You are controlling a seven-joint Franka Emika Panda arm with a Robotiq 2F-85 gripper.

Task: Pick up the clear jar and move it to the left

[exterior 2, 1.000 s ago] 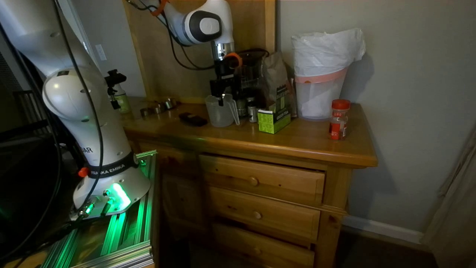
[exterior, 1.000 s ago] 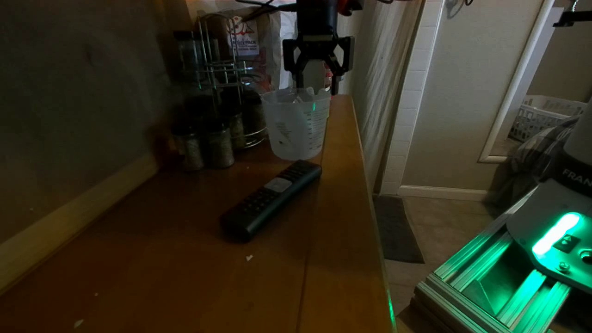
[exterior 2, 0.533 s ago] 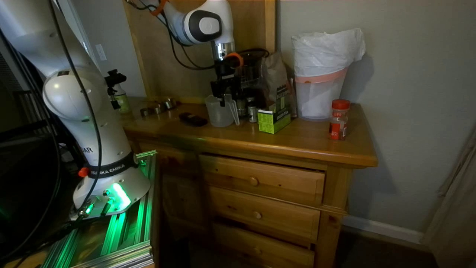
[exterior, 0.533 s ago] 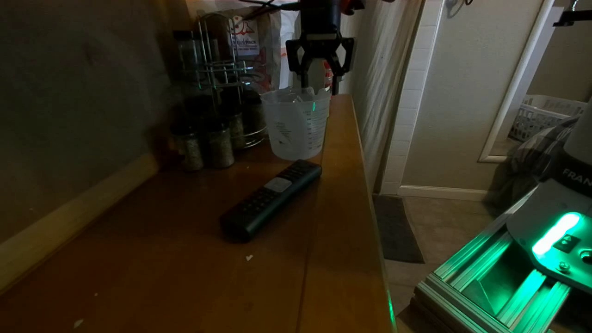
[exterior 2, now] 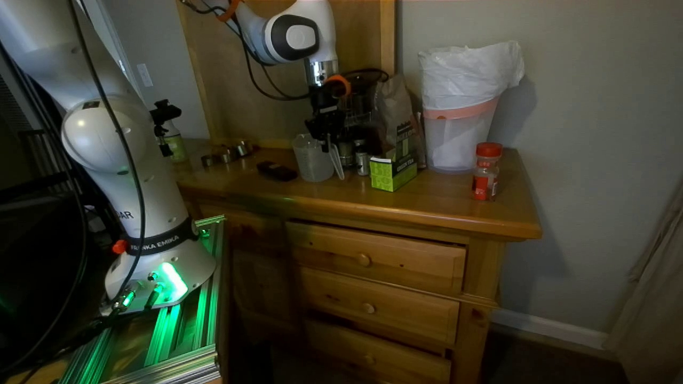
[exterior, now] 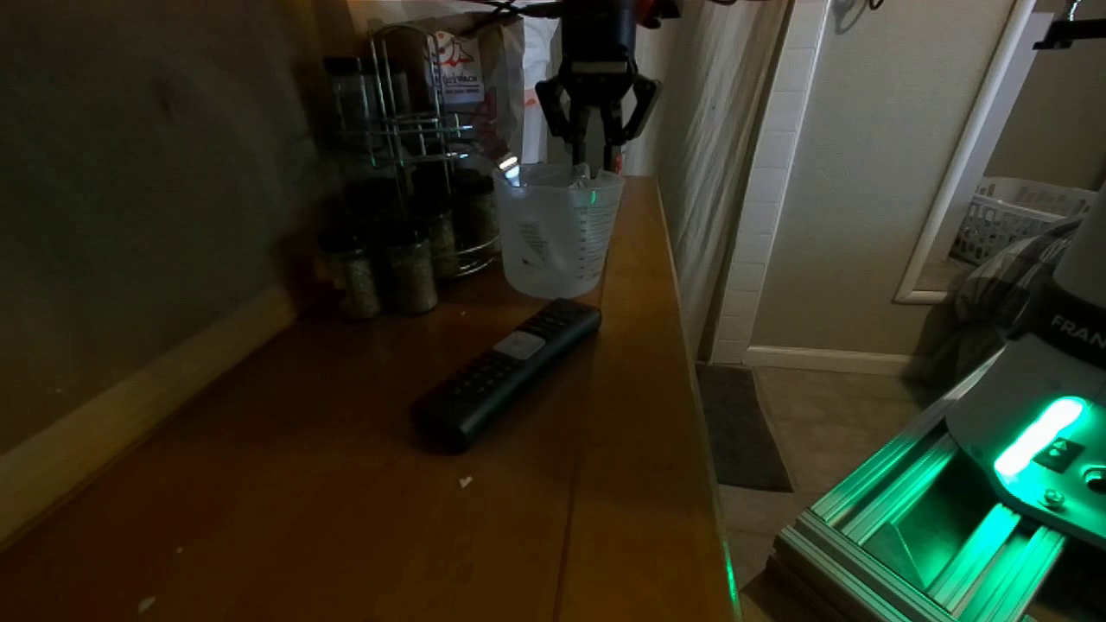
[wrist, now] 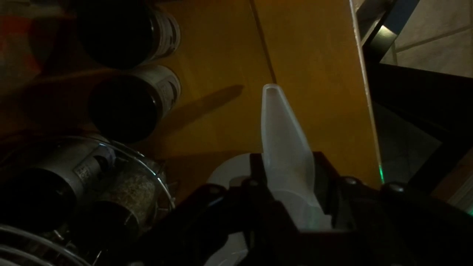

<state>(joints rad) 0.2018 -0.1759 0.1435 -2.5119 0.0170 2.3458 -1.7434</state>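
Note:
The clear jar is a translucent measuring jug standing on the wooden dresser top; it shows in both exterior views (exterior: pixel 549 246) (exterior 2: pixel 314 162). Its handle rises between the dark fingers in the wrist view (wrist: pixel 282 133). My gripper (exterior: pixel 595 160) is at the jug's rim on the handle side, pointing down. It also shows in an exterior view (exterior 2: pixel 326 145) and in the wrist view (wrist: pixel 288 166). Its fingers are narrowed on the handle, one on each side, and seem to touch it. The jug's base still rests on the dresser. Part of its rim is hidden behind the fingers in the wrist view.
A black remote (exterior: pixel 505 371) lies beside the jug. Small spice bottles (exterior: pixel 410 268) and a wire rack (exterior: pixel 415 134) stand close by. A green tea box (exterior 2: pixel 394 173), a lined bucket (exterior 2: pixel 460 138) and a red-capped bottle (exterior 2: pixel 485 170) stand further along. The dresser edge (exterior: pixel 687 380) is near.
The fingers have moved together onto the jug's handle. The jug has shifted or turned slightly, its rim moving a little. The arm has moved slightly towards the handle side.

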